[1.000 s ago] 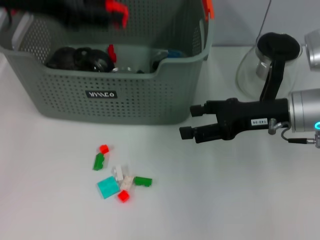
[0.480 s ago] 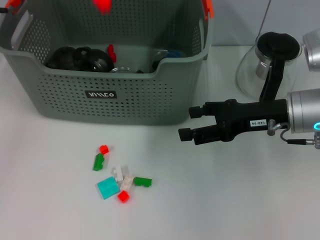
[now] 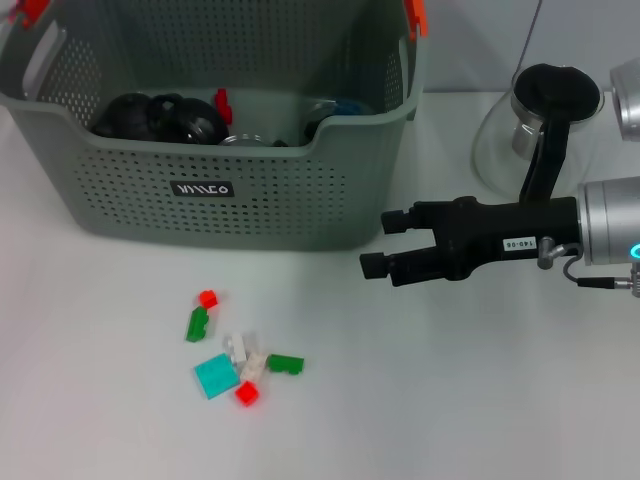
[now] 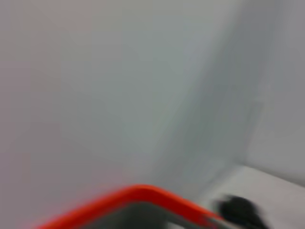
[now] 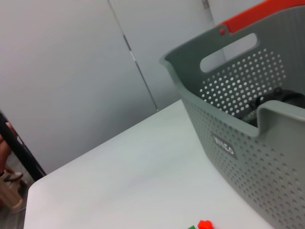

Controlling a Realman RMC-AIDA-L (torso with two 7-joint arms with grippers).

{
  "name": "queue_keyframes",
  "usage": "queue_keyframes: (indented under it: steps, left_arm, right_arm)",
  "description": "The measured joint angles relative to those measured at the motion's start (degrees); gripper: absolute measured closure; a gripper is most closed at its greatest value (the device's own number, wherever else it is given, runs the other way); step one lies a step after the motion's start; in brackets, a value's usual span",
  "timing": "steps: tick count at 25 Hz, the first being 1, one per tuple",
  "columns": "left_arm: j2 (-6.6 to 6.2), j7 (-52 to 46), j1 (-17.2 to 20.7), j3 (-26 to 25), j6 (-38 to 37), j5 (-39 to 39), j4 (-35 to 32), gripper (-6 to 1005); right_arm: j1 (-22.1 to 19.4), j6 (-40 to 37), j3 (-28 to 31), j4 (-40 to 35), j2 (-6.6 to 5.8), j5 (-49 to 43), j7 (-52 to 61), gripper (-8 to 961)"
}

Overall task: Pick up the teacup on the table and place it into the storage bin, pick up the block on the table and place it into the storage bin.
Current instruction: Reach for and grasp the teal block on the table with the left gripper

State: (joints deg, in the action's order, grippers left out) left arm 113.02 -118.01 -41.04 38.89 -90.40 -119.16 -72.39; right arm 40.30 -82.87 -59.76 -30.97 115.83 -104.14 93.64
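Observation:
The grey-green perforated storage bin (image 3: 300, 205) stands at the back left, with dark round things (image 3: 160, 115) and a small red piece (image 3: 222, 102) inside. No teacup shows on the table. Several small blocks lie in front of the bin: a red one (image 3: 208, 298), a green one (image 3: 197, 323), a teal one (image 3: 215, 375) and others. My right gripper (image 3: 378, 243) is open and empty, low over the table, right of the bin's front corner and apart from the blocks. The right wrist view shows the bin (image 5: 248, 143) and a red block (image 5: 205, 223). My left gripper is out of view.
A glass carafe with a black handle (image 3: 540, 120) stands at the back right, behind my right arm. The left wrist view is blurred and shows an orange rim (image 4: 138, 195) against a grey wall. White table (image 3: 450, 400) lies around the blocks.
The dark left arm and a red piece with it, over the bin's back a second ago, have moved out of the head view. My right gripper has barely moved.

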Motion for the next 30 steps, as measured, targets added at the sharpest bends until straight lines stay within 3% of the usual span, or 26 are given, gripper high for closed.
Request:
queue_keyframes:
  steps: [5, 8, 12, 22, 25, 30]
  left_arm:
    - [2.84, 8.8, 6.3, 1.3, -19.4, 3.3, -9.6, 62]
    - [5.01, 11.2, 10.8, 5.6, -24.0, 2.4, -15.9, 38]
    - [7.57, 15.5, 15.3, 11.7, -23.3, -4.7, -21.6, 43]
    - [11.07, 13.4, 15.0, 27.6, -11.4, -29.7, -18.0, 56]
    - [11.23, 6.4, 14.9, 34.4, -8.6, -35.3, -17.7, 59]
    - [11.25, 0.0, 13.8, 39.9, -8.7, -38.7, -16.7, 66]
  right_arm:
    - [-0.1, 0.4, 0.3, 0.0, 0.33, 0.0, 0.0, 13]
    - [-0.1, 0.6, 0.3, 0.0, 0.62, 0.1, 0.0, 13]
    - [-0.1, 1.3, 0.3, 0.3, 0.74, 0.0, -0.3, 13]
    - [-0.5, 1.7, 0.4, 0.6, 1.34, 0.0, 0.1, 14]
    - [-0.8, 1.7, 0.3, 0.5, 1.44, 0.0, 0.8, 14]
    - [-1.0, 1.7, 0.3, 0.4, 1.45, 0.1, 1.1, 14]
